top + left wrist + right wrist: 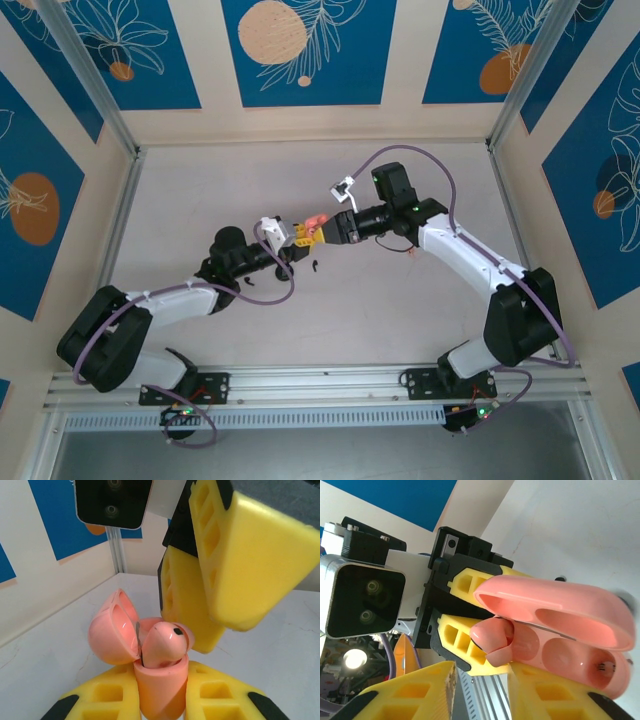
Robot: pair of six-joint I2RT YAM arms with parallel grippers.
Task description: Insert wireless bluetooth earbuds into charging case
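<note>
Charging case [560, 600], lid open, clenched in left hand [160, 702]; right hand [482, 672] released beside rim; table [400, 320] edges distant.

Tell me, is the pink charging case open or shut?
Open: the lid stands swung back from the charging case, its hollow inside showing.

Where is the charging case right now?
Left wrist view, bottom centre: the open pink charging case sits clamped in the left gripper, with the right gripper close above it.
</note>
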